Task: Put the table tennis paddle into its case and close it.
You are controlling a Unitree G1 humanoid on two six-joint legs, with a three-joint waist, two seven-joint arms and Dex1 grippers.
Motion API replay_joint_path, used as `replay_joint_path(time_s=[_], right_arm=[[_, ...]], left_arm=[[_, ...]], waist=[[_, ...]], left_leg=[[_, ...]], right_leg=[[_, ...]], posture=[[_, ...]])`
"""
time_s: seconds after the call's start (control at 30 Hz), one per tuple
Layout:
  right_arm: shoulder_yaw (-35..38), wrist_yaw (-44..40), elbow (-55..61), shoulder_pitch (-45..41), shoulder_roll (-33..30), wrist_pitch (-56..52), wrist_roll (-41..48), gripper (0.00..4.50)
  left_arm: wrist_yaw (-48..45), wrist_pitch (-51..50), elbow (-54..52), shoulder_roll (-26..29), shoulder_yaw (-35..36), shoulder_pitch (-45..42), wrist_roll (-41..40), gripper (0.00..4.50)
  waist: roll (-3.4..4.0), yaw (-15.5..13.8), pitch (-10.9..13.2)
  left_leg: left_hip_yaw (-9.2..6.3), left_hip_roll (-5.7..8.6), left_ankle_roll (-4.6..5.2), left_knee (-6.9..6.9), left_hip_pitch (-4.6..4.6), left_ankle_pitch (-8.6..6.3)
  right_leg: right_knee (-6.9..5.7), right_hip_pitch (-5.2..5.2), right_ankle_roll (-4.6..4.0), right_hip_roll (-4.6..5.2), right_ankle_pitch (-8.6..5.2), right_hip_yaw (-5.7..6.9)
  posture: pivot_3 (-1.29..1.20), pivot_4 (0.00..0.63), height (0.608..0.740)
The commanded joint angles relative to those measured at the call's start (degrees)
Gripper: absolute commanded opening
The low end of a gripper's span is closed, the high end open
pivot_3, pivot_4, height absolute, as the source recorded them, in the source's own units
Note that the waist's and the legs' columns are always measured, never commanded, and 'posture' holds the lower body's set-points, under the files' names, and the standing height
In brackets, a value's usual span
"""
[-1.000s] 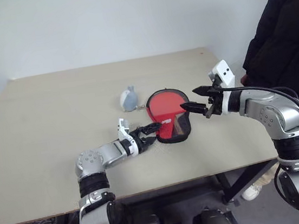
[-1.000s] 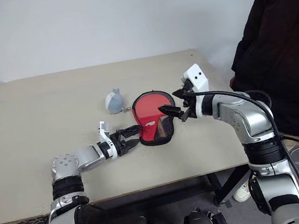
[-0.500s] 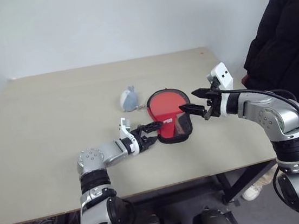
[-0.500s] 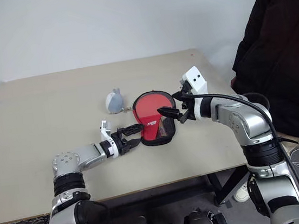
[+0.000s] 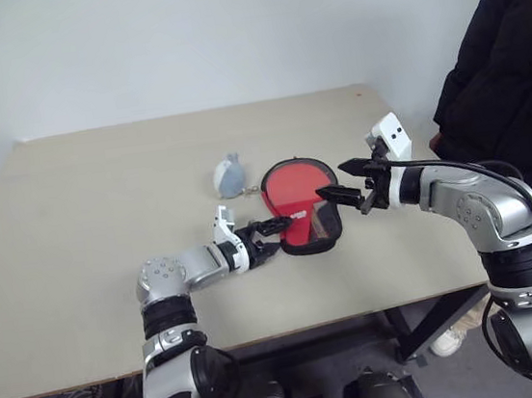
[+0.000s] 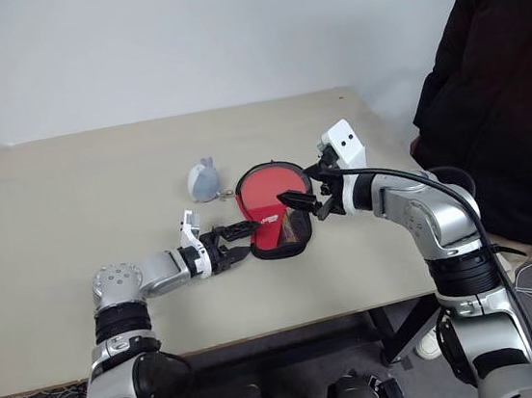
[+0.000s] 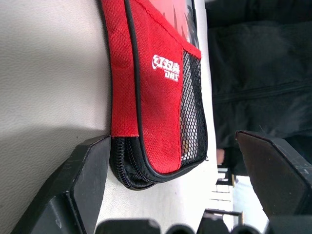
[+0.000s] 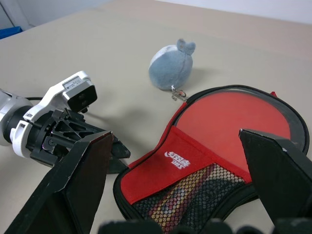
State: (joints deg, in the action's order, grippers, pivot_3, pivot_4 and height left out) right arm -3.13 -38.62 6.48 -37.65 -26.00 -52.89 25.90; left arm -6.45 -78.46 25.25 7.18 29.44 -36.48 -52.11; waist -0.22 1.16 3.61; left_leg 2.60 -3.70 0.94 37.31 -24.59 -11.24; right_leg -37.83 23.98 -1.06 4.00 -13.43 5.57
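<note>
The flat paddle-shaped case (image 5: 302,204), with red fabric panel, black mesh pocket and black zip edging, lies flat on the beige worktop (image 5: 101,200), which steadies it for zipping. The table tennis paddle appears to be already inside; its red blade is distinctly visible. The left end effector (image 5: 273,236) sits low at the case's handle-end corner, fingers spread and empty, likely seeking the zip. The right end effector (image 5: 339,179) hovers above the case, fully spread, holding nothing.
</note>
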Motion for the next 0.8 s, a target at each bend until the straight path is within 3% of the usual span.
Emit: replay_joint_path(time_s=[0.03,0.27,0.8], right_arm=[[1.1,0.5,2.3,-1.1,0.2,0.2,0.8,4.5],[1.0,0.8,3.0,-0.9,0.5,-0.3,1.1,4.5],[0.7,1.1,3.4,-0.7,0.8,-0.8,1.4,4.5]], left_arm=[[0.4,-1.9,0.0,1.6,-0.3,-1.0,1.0,4.35],[-0.1,-4.2,-0.8,3.0,0.6,-0.5,0.5,4.35],[0.2,1.5,0.7,-2.2,2.2,-2.1,-0.4,4.35]], waist=[[0.0,0.1,0.0],[0.0,0.2,0.0],[-0.01,0.0,0.0]], left_leg=[[0.0,0.0,0.0,0.0,0.0,0.0],[0.0,-0.02,0.0,-0.07,0.0,0.0],[-0.04,0.05,-0.13,0.02,0.0,-0.08]], right_leg=[[0.0,0.01,0.0,0.0,0.0,0.0],[0.0,0.06,0.0,-0.03,0.0,-0.01],[0.0,-0.03,0.0,0.04,0.0,0.02]], posture=[[0.0,0.0,0.725],[0.0,0.0,0.725],[0.0,0.0,0.725]])
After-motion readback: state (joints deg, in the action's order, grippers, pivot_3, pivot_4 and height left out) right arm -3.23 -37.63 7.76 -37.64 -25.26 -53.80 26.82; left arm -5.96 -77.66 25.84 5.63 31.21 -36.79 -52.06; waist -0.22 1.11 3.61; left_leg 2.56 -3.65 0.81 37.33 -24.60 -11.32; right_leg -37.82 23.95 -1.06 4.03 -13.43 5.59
